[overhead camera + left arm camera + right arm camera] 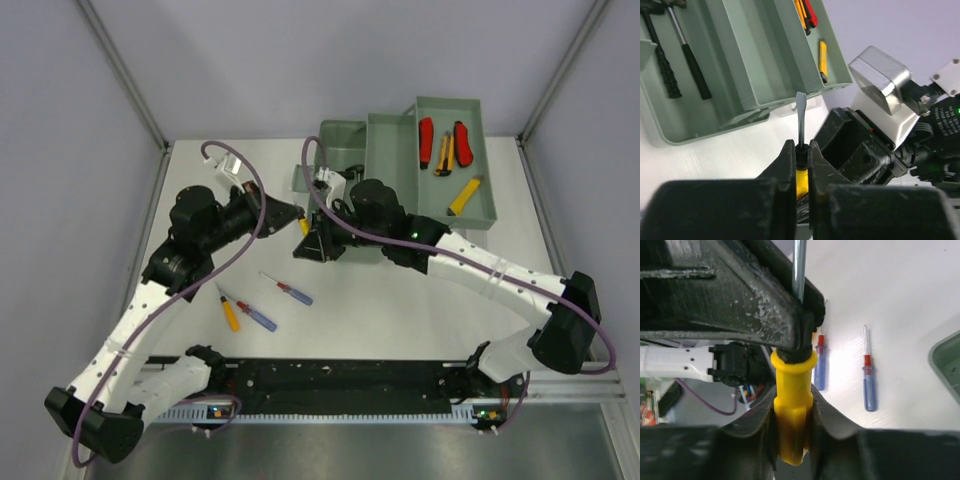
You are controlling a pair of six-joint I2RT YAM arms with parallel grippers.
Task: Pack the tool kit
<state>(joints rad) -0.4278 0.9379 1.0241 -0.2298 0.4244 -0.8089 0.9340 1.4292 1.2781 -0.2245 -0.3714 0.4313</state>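
Two robot arms meet over one yellow screwdriver (303, 226) near the middle of the table (430, 290), just in front of the open toolbox (392, 150). The left gripper (293, 213) is clamped tight on the tool's black collar, with the flat blade pointing towards the toolbox. The right gripper (318, 240) comes in from the opposite side. Its wrist view shows its two fingers pressed against either side of the yellow handle.

The grey-green toolbox stands at the table's far edge, right of the middle, with its trays folded out. The far right tray holds orange-handled pliers (427, 140), a yellow knife (464, 196) near its front end and a red tool on either side of the pliers. Two black-handled tools (662, 55) lie side by side in the bottom compartment.

Three more screwdrivers lie loose on the table, left of centre and towards the near edge. They are two blue-handled screwdrivers (290, 292) with red collars and a short yellow-handled one (230, 313).
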